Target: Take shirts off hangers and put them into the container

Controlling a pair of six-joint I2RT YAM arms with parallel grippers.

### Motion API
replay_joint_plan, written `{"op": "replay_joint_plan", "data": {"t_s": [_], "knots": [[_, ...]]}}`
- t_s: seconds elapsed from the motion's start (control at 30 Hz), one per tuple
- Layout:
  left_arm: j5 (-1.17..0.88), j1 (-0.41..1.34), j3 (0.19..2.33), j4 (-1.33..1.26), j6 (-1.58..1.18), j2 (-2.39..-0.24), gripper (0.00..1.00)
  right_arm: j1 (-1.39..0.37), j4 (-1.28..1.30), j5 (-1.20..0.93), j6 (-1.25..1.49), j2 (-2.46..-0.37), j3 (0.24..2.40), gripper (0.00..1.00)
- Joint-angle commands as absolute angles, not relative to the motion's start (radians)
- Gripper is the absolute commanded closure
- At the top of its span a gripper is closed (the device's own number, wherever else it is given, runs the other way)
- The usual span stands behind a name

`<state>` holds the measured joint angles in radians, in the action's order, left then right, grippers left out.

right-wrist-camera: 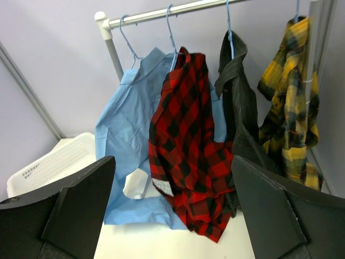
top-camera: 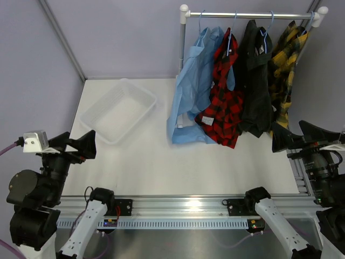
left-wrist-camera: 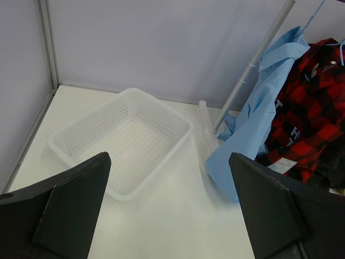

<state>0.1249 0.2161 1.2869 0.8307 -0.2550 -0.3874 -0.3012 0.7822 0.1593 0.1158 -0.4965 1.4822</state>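
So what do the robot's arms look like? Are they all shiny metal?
Not really! The left arm and right arm are chunky and black, with white lower parts down by the silver rail. Their jaws are flat black wedges with pointy tips. The left arm also carries a little white box with a purple cable.

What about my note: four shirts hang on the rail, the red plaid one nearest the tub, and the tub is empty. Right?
Not quite. The light blue shirt hangs nearest the tub, and the red plaid shirt comes second, as the top view shows. The rest stands: four on the rail, tub empty.
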Motion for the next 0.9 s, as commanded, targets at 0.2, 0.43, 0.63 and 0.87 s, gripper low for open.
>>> {"op": "replay_joint_plan", "data": {"t_s": [0.2,0.43,0.63,0.87], "knots": [[0.058,0.219,1.238,0.810,-0.345,-0.472,0.01,-0.311,0.818,0.035,0.216,-0.718,1.503,0.01],[0.008,0.219,1.204,0.808,-0.376,-0.537,0.01,-0.311,0.703,0.139,0.229,-0.901,1.574,0.01],[0.006,0.221,1.189,0.808,-0.364,-0.522,0.01,-0.287,0.777,0.426,0.124,-1.182,1.802,0.01],[-0.034,0.250,1.086,0.810,-0.365,-0.459,0.01,-0.082,0.853,0.374,0.184,-1.431,2.107,0.01]]}}
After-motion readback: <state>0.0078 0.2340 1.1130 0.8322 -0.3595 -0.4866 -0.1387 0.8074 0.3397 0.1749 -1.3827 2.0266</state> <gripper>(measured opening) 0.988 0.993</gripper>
